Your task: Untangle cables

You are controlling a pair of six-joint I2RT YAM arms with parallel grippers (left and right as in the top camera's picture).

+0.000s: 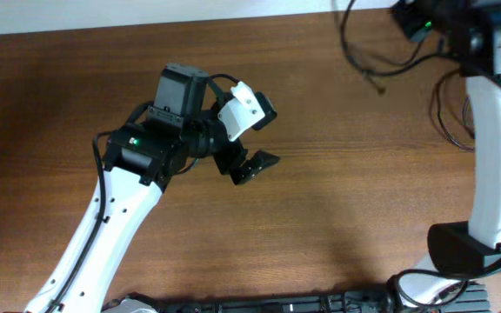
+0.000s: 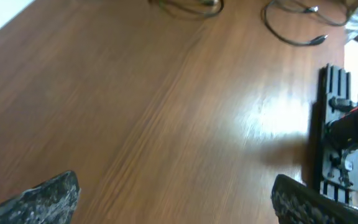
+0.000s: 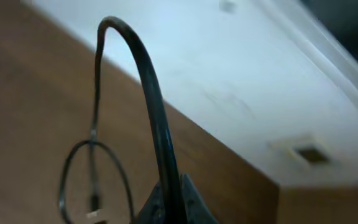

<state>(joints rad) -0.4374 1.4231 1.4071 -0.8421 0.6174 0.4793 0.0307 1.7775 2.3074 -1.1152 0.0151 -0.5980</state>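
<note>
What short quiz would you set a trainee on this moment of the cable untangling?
1. True or false: the left claw is shut.
2. What does the right claw pinch? A) a thin black cable; B) a white plug; C) nothing.
3. In the overhead view, toward which side of the wooden table do the loose cables lie: the robot's left or right?
Key: 1 false, it stands wide open over bare wood. 2 A, the cable arcs up out of the shut claw. 3 right, near the far edge.
</note>
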